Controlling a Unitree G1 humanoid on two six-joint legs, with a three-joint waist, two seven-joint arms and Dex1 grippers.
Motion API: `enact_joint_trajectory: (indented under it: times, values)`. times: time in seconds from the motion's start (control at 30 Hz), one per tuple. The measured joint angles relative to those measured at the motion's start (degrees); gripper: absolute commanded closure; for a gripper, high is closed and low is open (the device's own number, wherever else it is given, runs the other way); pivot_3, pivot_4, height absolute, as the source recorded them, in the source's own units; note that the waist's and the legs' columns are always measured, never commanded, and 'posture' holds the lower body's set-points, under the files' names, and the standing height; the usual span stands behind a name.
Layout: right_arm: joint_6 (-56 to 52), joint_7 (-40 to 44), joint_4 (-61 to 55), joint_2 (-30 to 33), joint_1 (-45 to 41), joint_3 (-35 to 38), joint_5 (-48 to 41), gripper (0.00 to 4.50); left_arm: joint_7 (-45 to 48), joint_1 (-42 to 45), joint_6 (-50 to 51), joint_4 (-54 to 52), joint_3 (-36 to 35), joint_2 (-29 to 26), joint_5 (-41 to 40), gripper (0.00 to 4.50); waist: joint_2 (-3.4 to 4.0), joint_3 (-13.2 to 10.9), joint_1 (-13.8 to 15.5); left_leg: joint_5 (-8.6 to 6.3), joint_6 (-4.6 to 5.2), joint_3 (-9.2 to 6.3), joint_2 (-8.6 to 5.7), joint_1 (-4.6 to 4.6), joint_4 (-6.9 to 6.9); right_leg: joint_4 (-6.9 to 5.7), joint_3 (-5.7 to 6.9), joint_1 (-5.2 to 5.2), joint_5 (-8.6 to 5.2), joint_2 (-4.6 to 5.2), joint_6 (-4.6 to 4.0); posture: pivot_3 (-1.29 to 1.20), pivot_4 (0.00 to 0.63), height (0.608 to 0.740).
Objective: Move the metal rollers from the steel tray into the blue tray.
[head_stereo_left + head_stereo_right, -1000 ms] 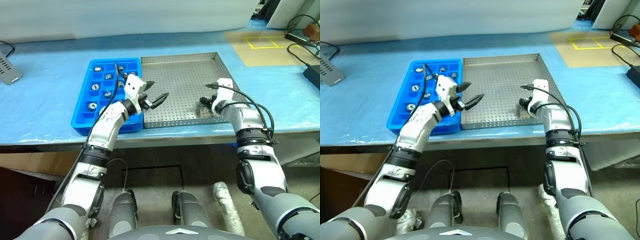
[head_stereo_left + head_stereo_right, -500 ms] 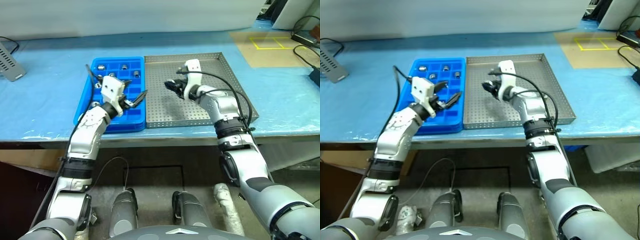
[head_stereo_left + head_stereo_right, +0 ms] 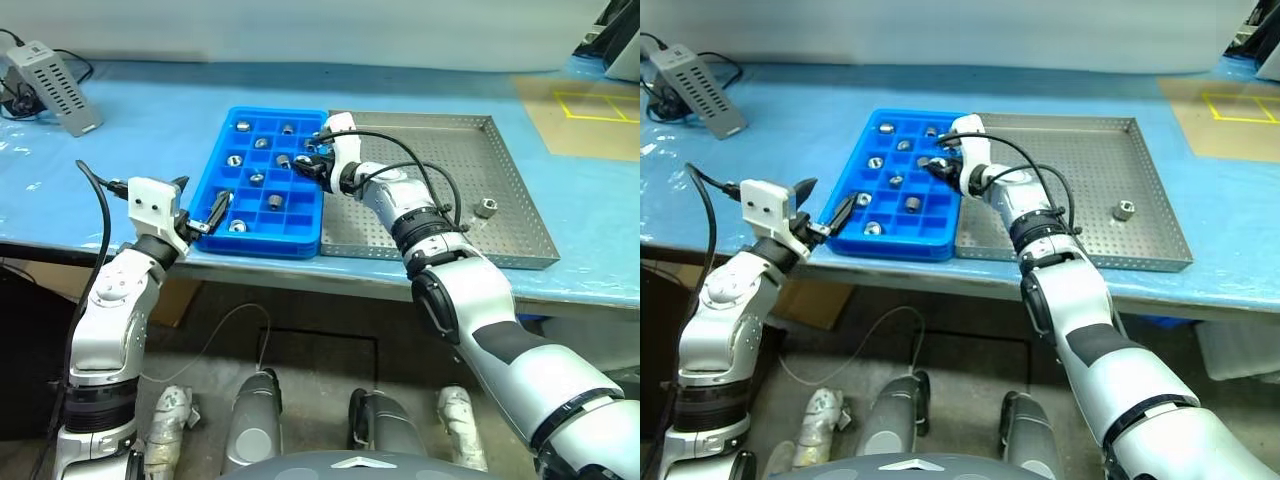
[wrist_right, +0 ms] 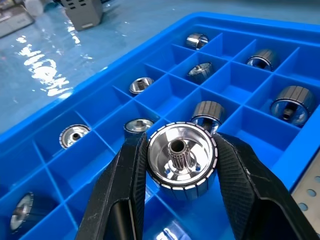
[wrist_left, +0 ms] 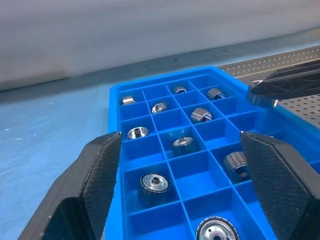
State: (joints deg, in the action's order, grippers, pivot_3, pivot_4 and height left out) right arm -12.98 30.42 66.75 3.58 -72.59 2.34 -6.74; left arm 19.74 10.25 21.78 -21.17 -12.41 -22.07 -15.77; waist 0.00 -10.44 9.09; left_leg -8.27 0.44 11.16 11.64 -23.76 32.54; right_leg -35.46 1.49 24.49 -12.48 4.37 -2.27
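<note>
The blue tray (image 3: 262,243) lies left of the steel tray (image 3: 500,160), and several metal rollers (image 5: 153,182) sit in its square compartments. My right gripper (image 3: 306,166) hangs over the blue tray's right side, shut on one shiny roller (image 4: 182,160) with a centre hole. Another roller (image 3: 486,208) rests on the steel tray's perforated floor, near the right rim. My left gripper (image 3: 200,200) is open and empty, just off the blue tray's front left corner and pointing across it.
A grey adapter box (image 3: 55,72) with cables lies far left on the blue table cover. Yellow tape marks (image 3: 590,105) show at the far right. The table's front edge runs just below both trays.
My right gripper has moved left, from the steel tray to over the blue tray. My left gripper has pulled back left, off the tray. The camera has turned left.
</note>
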Motion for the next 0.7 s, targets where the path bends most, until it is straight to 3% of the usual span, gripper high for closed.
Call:
enact_joint_trajectory:
  times: [0.03,0.23,0.43,0.7]
  values:
    - [0.67,-0.41,0.74,0.01,-0.15,-0.29,0.54,2.86,-0.17,-0.21,0.17,-0.38,-0.13,-0.01,-0.1,0.49,0.0,0.0,0.02,0.0,0.0,0.0,0.0,-0.02,-0.01,0.0,0.0,0.02,0.0,0.0,0.0,0.37,0.15,0.74]
    - [3.18,-0.67,4.49,0.07,-0.35,-0.72,2.64,0.86,-0.74,-0.66,1.29,-1.47,-0.73,-0.14,-0.65,0.49,0.0,0.0,-0.03,0.05,-0.07,0.0,0.02,-0.49,0.0,-0.11,-0.01,0.54,0.01,-0.05,0.0,0.32,0.15,0.74]
    - [5.6,-3.18,3.83,2.84,-0.34,0.93,2.76,0.86,1.18,5.95,0.74,3.14,6.63,3.18,-0.59,0.49,0.0,0.0,0.13,0.07,-0.08,0.01,-0.03,-0.58,0.1,-0.22,-0.04,0.6,0.01,-0.03,0.0,0.14,0.15,0.74]
    - [5.69,-13.65,-2.18,13.8,3.1,2.64,4.32,0.86,7.99,19.37,-5.72,20.57,12.47,6.99,-0.31,0.49,-0.02,0.02,-2.65,0.21,-0.28,0.27,-0.1,-0.54,0.12,-0.27,-0.15,0.6,0.05,-0.08,0.05,-0.13,0.15,0.74]
